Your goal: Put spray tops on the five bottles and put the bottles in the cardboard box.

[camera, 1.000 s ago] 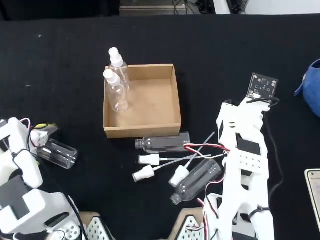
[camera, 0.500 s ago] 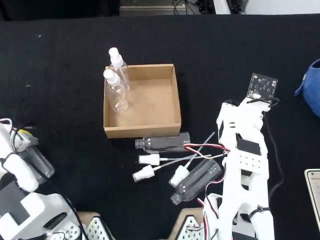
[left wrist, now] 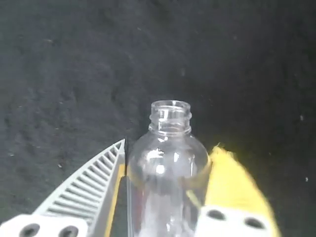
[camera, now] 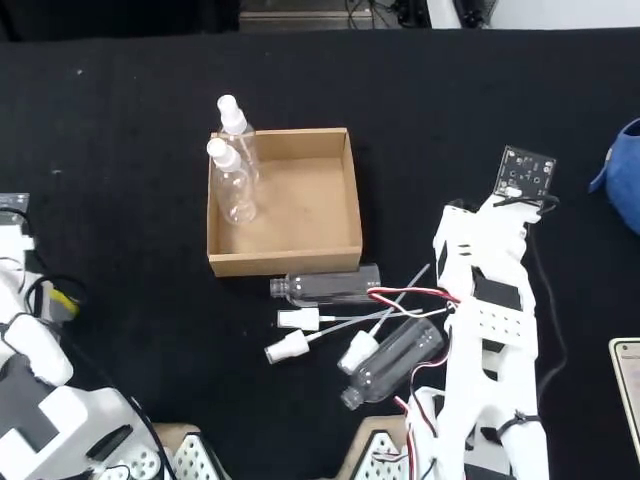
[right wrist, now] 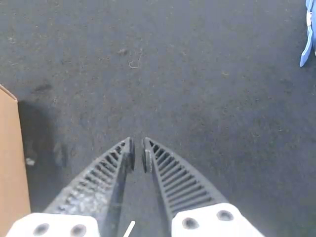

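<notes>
Left gripper jaws clamped on uncapped bottle; over the last second it swung back to the table left edge, away from the spray tops, so capping is not begun. Right gripper jaws nearly closed, empty. Wrist view gives the bare neck; high view gives cardboard box holding two capped bottles

Black table: cardboard box at centre. Toward my near edge lie two capless bottles and three spray tops. Blue object at right edge.
</notes>
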{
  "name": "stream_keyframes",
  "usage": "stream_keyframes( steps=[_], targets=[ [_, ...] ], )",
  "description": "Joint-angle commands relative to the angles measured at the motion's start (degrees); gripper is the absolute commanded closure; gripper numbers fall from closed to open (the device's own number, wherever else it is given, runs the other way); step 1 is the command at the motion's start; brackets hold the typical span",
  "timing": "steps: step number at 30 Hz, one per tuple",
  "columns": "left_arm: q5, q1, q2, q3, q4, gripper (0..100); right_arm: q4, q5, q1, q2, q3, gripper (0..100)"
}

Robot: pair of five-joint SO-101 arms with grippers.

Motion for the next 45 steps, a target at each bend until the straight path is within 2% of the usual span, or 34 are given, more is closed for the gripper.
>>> stream_keyframes(
  steps=[1,7,10,17,26,28,30,31,32,33,38,42,45],
  targets=[
    [-1.32,0.40,-3.43,-0.84,2.81,70,-1.23,0.00,0.88,-1.19,-0.13,98.7],
    [-1.67,0.48,-2.99,-0.57,2.90,84,-1.14,0.00,0.97,-1.19,-0.13,98.7],
    [-2.20,-1.36,-3.52,-0.48,3.34,88,-1.23,0.00,0.97,-1.19,-0.13,98.7],
    [-14.59,-5.05,-3.52,-2.68,5.80,79,-1.49,0.00,0.88,-1.19,-0.13,98.7],
    [-14.59,-2.86,-3.52,-2.68,6.07,78,-1.41,0.00,1.05,-1.19,-0.13,98.7],
    [-14.59,-1.80,-3.52,-2.68,6.15,84,-1.49,0.00,1.05,-1.19,-0.13,98.7],
    [-14.59,-0.48,-3.52,-2.68,5.89,95,-1.49,0.00,1.05,-1.19,-0.13,98.7],
    [-14.24,0.04,-3.52,-2.68,5.89,98,-1.49,0.00,1.05,-1.19,-0.13,98.7],
    [-13.10,0.13,-3.52,-2.68,5.89,95,-1.32,0.00,1.05,-1.19,-0.13,98.7],
    [-11.16,0.13,-3.60,-2.77,5.71,94,-1.23,0.00,0.88,-1.19,-0.13,98.7],
    [-0.44,-0.22,-3.78,-10.59,7.30,97,-1.58,-0.44,0.70,-1.45,0.92,98.7],
    [7.03,0.92,-9.05,-16.75,18.46,97,-1.58,-0.44,0.70,-1.63,1.19,98.7],
    [8.70,4.00,-15.56,-16.84,25.49,97,-1.14,-0.44,0.70,-1.63,0.92,98.7]
  ],
)
